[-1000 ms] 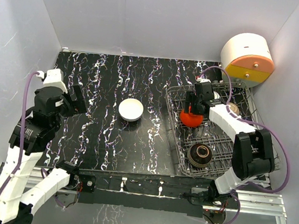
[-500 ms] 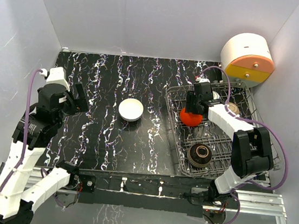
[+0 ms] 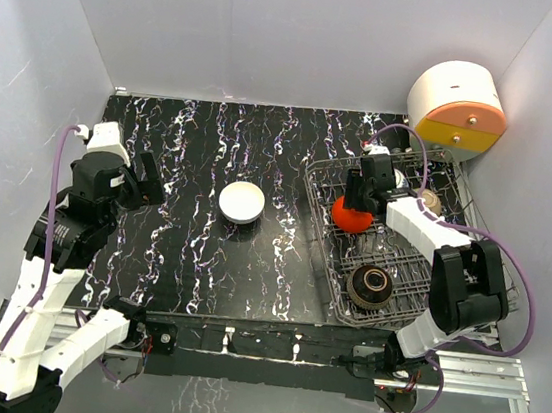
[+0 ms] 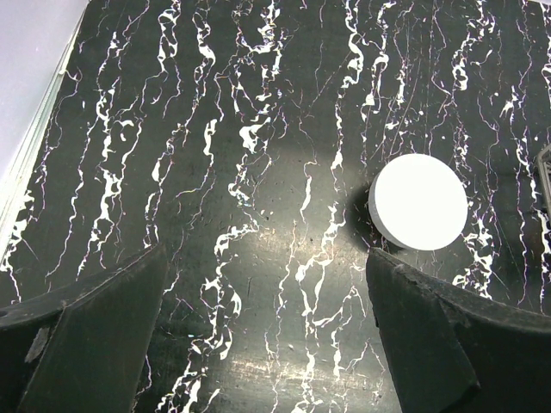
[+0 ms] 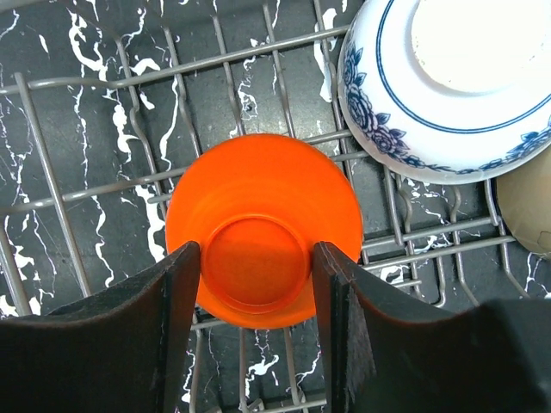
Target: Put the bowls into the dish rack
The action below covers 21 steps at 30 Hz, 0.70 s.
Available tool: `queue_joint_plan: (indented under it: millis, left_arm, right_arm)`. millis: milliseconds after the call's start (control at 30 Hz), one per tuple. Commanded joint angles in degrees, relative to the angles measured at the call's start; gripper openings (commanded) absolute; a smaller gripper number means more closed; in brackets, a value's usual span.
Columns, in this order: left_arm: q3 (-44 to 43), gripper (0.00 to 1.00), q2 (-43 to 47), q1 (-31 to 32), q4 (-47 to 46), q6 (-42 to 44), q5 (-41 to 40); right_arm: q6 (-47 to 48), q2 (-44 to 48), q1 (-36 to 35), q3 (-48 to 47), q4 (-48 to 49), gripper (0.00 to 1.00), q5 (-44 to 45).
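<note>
The dish rack (image 3: 318,242) stands at the right. My right gripper (image 3: 358,198) is inside it, shut on the foot ring of the upside-down red-orange bowl (image 5: 263,206), which rests on the rack wires (image 5: 103,189). The blue-and-white bowl (image 5: 448,86) and the tan bowl (image 3: 430,200) lean at the rack's back right. The dark bowl (image 3: 370,286) sits at the rack's front. The white bowl (image 3: 242,202) stands upright on the table; it also shows in the left wrist view (image 4: 418,201). My left gripper (image 3: 148,183) is open and empty, above the table left of it (image 4: 267,301).
A big white, orange and yellow drum-shaped container (image 3: 457,106) stands at the back right corner, behind the rack. White walls close in the black marbled table (image 3: 214,138) on the left, back and right.
My left arm has turned and moved slightly toward the back. My right gripper has closed on the red-orange bowl.
</note>
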<state>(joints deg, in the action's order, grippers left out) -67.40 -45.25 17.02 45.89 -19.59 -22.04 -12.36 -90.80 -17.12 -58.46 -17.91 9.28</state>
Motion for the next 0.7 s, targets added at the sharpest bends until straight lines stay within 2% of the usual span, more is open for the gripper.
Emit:
queue_joint_plan:
  millis: [0, 200, 667]
  left_arm:
    - [-1.47, 0.97, 0.33, 0.24, 0.28, -0.09, -0.26]
    - [-1.41, 0.97, 0.8, 0.26, 1.15, 0.08, -0.97]
    - [-0.47, 0.97, 1.24, 0.25, 0.59, -0.09, -0.71]
  right_arm:
    - [-3.02, 2.34, -0.37, 0.86, 7.13, 0.46, -3.98]
    - [-4.69, 3.68, -0.53, 2.19, 9.56, 0.41, -3.92]
    - [-5.89, 3.92, -0.72, 1.18, 15.03, 0.38, -4.2]
